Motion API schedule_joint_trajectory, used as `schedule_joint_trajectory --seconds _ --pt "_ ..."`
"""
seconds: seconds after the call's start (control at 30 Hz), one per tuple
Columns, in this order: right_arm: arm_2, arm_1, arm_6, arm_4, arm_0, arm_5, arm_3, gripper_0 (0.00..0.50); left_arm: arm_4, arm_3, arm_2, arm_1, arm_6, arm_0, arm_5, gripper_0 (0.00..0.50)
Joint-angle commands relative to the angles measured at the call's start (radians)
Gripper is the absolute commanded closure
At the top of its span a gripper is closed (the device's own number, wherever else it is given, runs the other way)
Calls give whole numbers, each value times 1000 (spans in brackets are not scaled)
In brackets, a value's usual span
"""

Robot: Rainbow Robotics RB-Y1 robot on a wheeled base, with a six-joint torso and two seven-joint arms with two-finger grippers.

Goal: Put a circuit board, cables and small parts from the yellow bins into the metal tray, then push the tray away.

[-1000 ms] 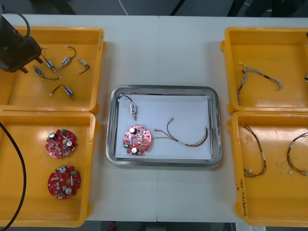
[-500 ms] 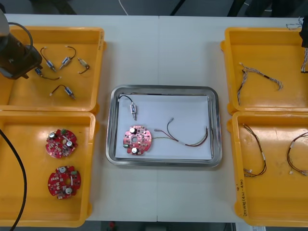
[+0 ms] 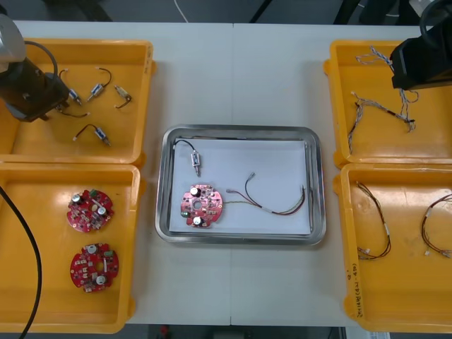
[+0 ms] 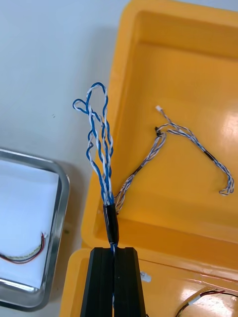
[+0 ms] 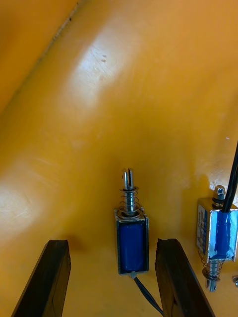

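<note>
Taking 12 o'clock as the far edge of the table (image 3: 233, 78) in the front view, we find the metal tray (image 3: 240, 131) at the centre. It is white inside and already holds a circuit board (image 3: 201, 206) toward its 7 o'clock corner, a small metal part (image 3: 195, 162) toward 10 o'clock and a red and yellow cable (image 3: 279, 201) toward 4 o'clock. The far right bin (image 3: 374, 145) lies at 2 o'clock from the tray, and above it hangs the right pincer (image 4: 114, 252), clamped tight on a twisted blue and white cable (image 4: 99, 143). A second twisted cable (image 4: 193, 141) lies loose on that bin's floor. What the coming move turns on, we judge, is that the tray sits at about 8 o'clock from this pincer. The held cable's long axis runs straight out from the fingertips, and in the right wrist view its loops show against the bare table past the bin's wall. The loops would therefore reach the tray ahead of the fingers. The barest white patch lies toward 1 o'clock inside the tray, the side nearest this arm. At 10 o'clock from the tray, over the far left bin (image 3: 127, 145), the left pincer (image 5: 113, 242) has its fingers apart astride a blue-bodied part (image 5: 132, 242). That part's long axis lies along the fingers, its spring end pointing away from the wrist.
</note>
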Motion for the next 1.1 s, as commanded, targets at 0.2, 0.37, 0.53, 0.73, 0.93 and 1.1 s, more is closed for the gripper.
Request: schedule_joint_trajectory --seconds 0.2,0.37,0.53,0.73,0.93,1.1 --pt "145 -64 170 -69 -2 4 -183 500 -14 31 -40 -21 -66 -55 -56 0" --pt "223 -30 242 -69 -17 4 -226 500 -20 31 -40 -21 -68 -52 -56 301" --pt "306 46 349 -44 -52 4 -228 500 -23 31 -42 -21 -71 -52 -56 500" --pt "375 116 470 -3 -63 4 -195 500 -27 20 -42 -11 -75 -52 -47 500" --pt "413 168 622 57 -63 4 -136 500 -28 -75 -40 23 -75 -52 82 500" --pt "502 181 719 158 -60 4 -105 500 -31 -164 -14 43 -72 -52 195 500"
